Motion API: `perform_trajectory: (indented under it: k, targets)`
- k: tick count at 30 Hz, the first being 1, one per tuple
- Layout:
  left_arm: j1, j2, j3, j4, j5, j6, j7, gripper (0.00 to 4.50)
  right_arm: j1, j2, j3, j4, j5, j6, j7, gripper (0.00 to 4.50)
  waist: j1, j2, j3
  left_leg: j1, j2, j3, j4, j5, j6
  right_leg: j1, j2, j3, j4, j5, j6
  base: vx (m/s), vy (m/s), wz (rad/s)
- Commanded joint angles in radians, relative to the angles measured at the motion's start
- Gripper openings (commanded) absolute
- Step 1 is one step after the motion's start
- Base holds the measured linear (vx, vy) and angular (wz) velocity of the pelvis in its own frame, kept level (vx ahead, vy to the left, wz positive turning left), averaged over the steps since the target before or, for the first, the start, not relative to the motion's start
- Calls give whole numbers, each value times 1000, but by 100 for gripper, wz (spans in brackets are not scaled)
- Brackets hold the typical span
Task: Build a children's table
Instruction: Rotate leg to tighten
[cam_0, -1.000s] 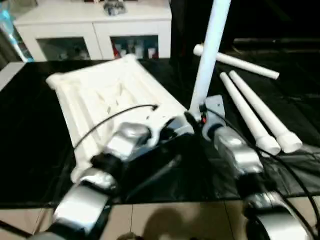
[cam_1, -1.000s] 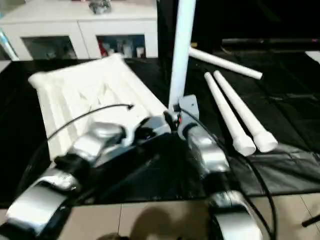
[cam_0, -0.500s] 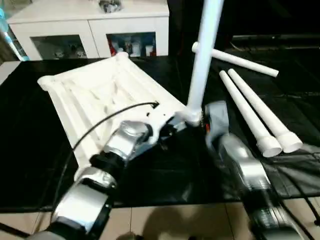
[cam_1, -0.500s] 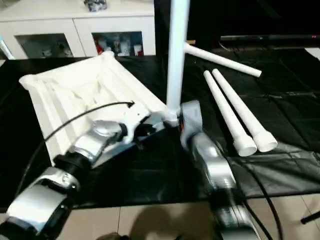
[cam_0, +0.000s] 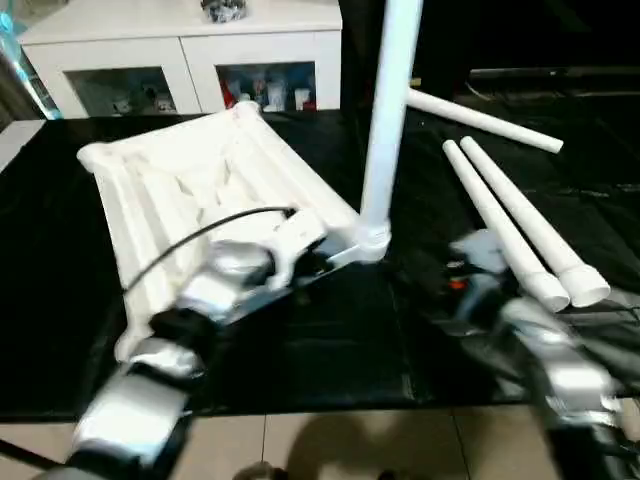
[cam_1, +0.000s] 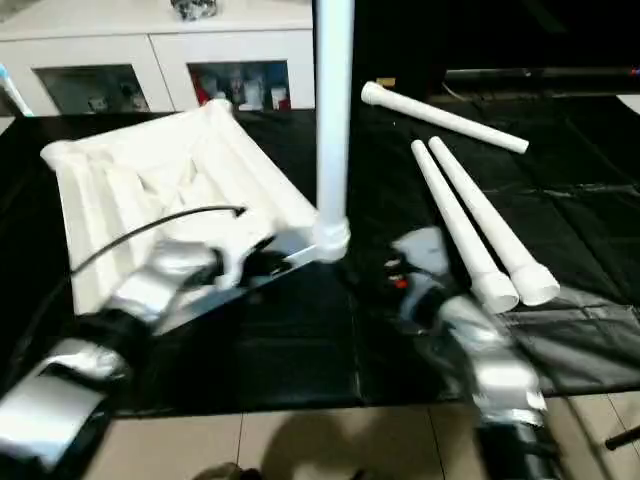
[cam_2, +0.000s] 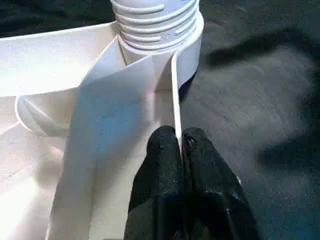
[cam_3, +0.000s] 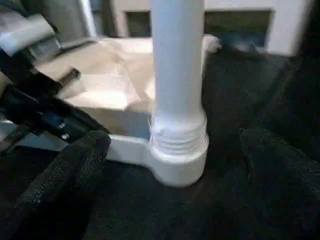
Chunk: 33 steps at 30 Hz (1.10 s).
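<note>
With one leg standing upright in the near corner socket of the upturned table top, the left gripper clamps a rim rib and the right gripper gapes empty beside it — steady the top, then regrip low and twist squarely.

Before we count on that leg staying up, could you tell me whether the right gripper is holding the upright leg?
No: the right gripper stands wide open, its fingers apart from the upright leg in its corner socket.
</note>
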Motion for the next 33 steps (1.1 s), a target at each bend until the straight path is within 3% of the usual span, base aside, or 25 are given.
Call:
perform_trajectory:
  k: [1,6,10,12,19,25,30,33]
  targets:
    - [6,27,-23,-62,-13,-48,-97,0,17,-39,18,-25,1,-18,70,448,6,-8,-77,26,63,-27,-71,-254,75,50,-94,52,-79,-343,-155,0,0,0]
    - [55,99,-42,-149,-63,-52,-291,0,26,-101,29,-7,-18,-28,131,448,19,-10,-78,26,65,-23,-71,-243,66,47,-97,55,-73,-321,-171,0,0,0]
    - [60,98,-30,-153,-70,-73,-273,0,14,-93,34,5,-24,-35,109,448,25,-12,-77,30,64,-22,-70,-251,57,43,-98,55,-74,-345,-169,0,0,0]
    - [56,90,-17,-152,-79,-61,-268,44,8,-85,41,14,-30,-42,97,450,26,-13,-77,27,64,-24,-71,-247,54,45,-98,54,-73,-348,-163,0,0,0]
    - [62,103,-8,-192,-79,-53,-261,99,8,-78,46,26,-47,-39,78,450,24,-9,-78,22,62,-24,-70,-234,59,49,-98,54,-71,-325,-165,0,0,0]
    - [73,104,49,-261,-154,-7,-265,145,17,-73,46,9,-36,-47,73,450,18,-8,-77,26,62,-25,-70,-253,53,48,-95,52,-73,-350,-164,0,0,0]
    - [82,124,47,-314,-182,51,-312,190,26,-62,40,-6,-19,-48,74,450,16,-4,-77,25,61,-24,-70,-252,56,48,-93,52,-72,-347,-165,0,0,0]
    - [80,145,24,-318,-148,53,-318,224,29,-68,44,-19,-21,-47,72,450,13,-4,-77,26,61,-25,-71,-258,52,48,-92,52,-73,-351,-161,0,0,0]
